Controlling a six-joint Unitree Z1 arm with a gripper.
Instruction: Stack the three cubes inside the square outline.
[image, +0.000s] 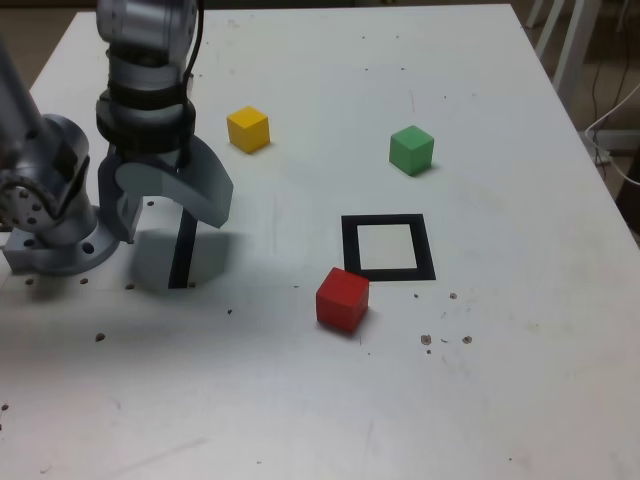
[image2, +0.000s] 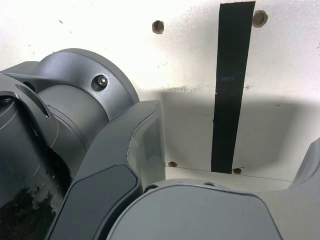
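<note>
Cubes, all 3, apart from end effector.

You have open table between the yellow cube, far left, and the red cube, nearer you. The green cube stands beyond the frame; red sits just beside its near left corner.

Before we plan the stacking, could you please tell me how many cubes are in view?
3: a matte yellow cube near the gripper, a matte green cube beyond the outline, a matte red cube beside it.
</note>
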